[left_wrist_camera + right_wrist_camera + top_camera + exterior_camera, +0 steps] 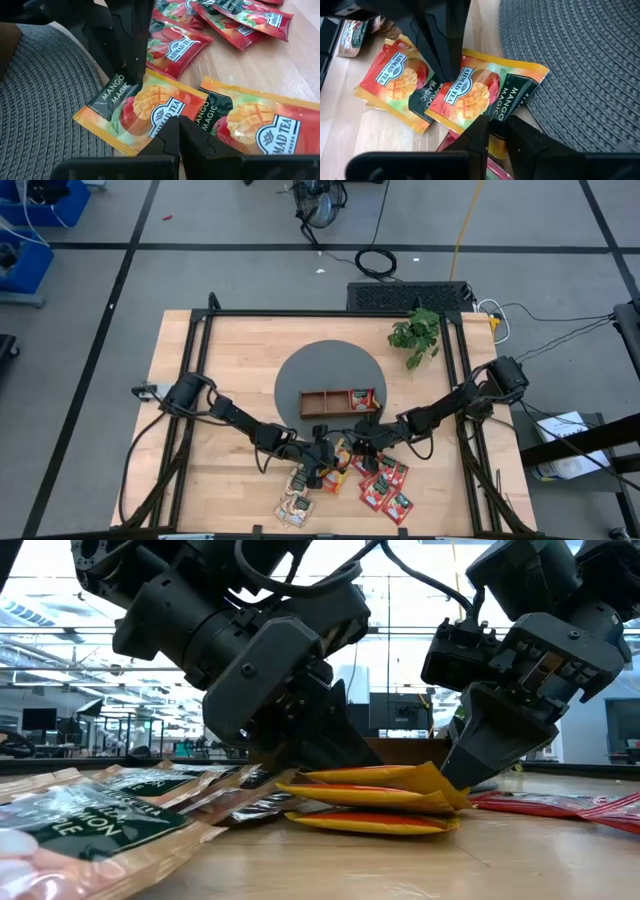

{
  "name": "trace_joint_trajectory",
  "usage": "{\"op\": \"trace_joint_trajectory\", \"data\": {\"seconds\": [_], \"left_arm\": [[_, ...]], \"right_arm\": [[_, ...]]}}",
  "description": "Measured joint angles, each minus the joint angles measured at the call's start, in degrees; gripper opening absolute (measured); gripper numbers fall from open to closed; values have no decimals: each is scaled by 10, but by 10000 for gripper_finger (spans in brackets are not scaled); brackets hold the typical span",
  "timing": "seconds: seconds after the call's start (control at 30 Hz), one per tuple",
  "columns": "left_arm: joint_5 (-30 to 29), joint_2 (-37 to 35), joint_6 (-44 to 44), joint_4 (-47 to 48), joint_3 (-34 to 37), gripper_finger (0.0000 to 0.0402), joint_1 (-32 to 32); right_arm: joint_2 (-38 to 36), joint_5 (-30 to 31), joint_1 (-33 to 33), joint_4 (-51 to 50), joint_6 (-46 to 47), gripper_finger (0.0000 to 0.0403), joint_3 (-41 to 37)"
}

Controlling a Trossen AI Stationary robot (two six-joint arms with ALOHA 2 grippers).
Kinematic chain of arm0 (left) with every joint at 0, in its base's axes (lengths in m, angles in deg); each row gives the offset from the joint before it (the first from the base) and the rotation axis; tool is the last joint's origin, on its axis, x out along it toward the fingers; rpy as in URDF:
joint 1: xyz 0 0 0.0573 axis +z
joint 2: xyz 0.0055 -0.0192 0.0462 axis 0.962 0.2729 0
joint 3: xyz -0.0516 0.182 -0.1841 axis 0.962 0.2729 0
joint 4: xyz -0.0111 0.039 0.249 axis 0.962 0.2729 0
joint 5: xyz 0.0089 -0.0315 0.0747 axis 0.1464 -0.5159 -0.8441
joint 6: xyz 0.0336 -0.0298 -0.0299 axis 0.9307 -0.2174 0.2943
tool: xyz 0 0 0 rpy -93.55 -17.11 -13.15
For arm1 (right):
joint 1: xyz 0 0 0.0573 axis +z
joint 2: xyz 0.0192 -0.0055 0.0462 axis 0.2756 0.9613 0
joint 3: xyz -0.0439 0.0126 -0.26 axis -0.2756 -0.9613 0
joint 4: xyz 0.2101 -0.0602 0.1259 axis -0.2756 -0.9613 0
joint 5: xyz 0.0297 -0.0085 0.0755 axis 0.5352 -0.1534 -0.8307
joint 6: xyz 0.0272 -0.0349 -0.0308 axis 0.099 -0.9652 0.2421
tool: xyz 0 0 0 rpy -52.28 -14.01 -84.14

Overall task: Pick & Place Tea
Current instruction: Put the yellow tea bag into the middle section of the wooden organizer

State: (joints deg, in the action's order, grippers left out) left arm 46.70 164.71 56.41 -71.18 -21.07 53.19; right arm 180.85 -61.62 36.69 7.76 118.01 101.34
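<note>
Three orange tea packets lie overlapped at the grey mat's near edge; the upper orange packet (150,107) (470,95) rests partly on the others. Both grippers meet at the upper packet from opposite ends: my left gripper (177,135) (328,460) is shut at its logo end, and my right gripper (495,129) (358,448) is closed on its dark-label end. Red packets (385,485) lie to the right, pale ones (295,505) to the left, flat on the wood. The wooden tray (318,402) stands on the mat. My left gripper sets its shut fingertips (445,75) on the upper orange packet's logo end (167,117), slanting down from the table's left. Whether they pinch the edge or only press on it, I cannot tell. That end stays low on the packet beneath. My right gripper pinches the same packet's dark-label end (512,102) between its two fingers, slanting down from the table's right. In the low view that end (445,780) sits a little above the packet below.
The round grey mat (330,360) lies just beyond the packets, with the tray on it. A green plant (417,335) stands at the far right. Bare wood lies toward the table's left. The two arms nearly touch over the packets.
</note>
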Motion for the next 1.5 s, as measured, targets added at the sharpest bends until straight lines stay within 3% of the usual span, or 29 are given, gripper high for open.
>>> {"op": "trace_joint_trajectory", "data": {"seconds": [0.27, 0.47, 0.83, 0.97, 1.1, 1.23, 1.33, 1.5], "left_arm": [[-1, 1, 4, 0, 0, 16, 1], [-6, -2, 35, -3, 1, 38, -3], [-7, -88, 73, 18, 3, 91, -22], [-19, -136, 71, 66, 3, 94, -29], [-23, -179, 38, 174, 2, 93, -48], [-103, -194, -18, 280, 2, 93, -81], [-160, -194, -45, 304, 6, 93, -103], [-172, -193, -56, 281, 32, 93, -114]], "right_arm": [[0, -18, 1, 1, -48, 5, 1], [-11, -18, 1, -5, -87, 2, 5], [-119, -12, 1, -83, -177, 0, 5], [-152, 1, 2, -112, -188, 0, 5], [-178, 1, 2, -154, -218, 0, 6], [-192, 1, -1, -194, -223, 0, 6], [-194, 2, -8, -261, -223, 0, 50], [-169, 17, -32, -468, -269, 0, 210]]}}
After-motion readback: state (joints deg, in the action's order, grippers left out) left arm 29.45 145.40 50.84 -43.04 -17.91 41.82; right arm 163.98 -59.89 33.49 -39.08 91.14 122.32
